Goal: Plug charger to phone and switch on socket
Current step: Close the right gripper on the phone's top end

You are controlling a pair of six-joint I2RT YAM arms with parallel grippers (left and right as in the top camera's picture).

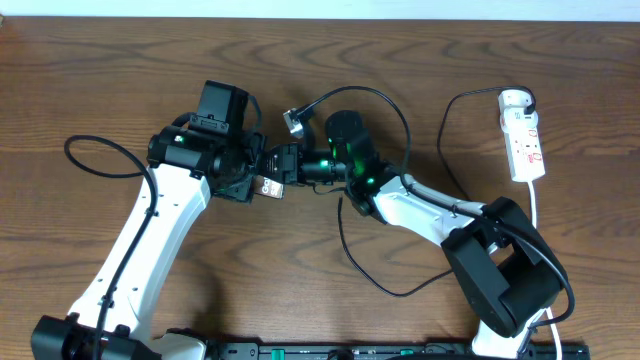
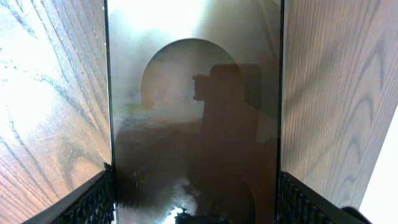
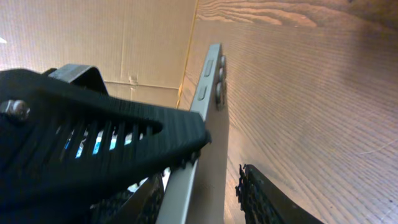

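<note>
My left gripper (image 1: 252,182) is shut on the phone (image 1: 269,188) and holds it roughly flat above mid-table. In the left wrist view the phone's dark glossy face with a brownish oval (image 2: 193,106) fills the space between both fingers (image 2: 196,202). My right gripper (image 1: 287,166) meets it from the right. In the right wrist view its fingers (image 3: 205,199) straddle the phone's thin edge (image 3: 205,93), with a small gap at the right finger. The wrist camera's black cable (image 1: 378,95) loops behind my right wrist, the greyish camera fixed to the gripper. The socket (image 1: 524,140) lies far right.
The socket's white cord (image 1: 539,215) runs down the right side past my right arm's base. A black cable (image 1: 447,130) curves from the socket's top end toward the middle. More black cable (image 1: 385,290) loops near the front. A dark rail (image 1: 400,350) lines the front edge.
</note>
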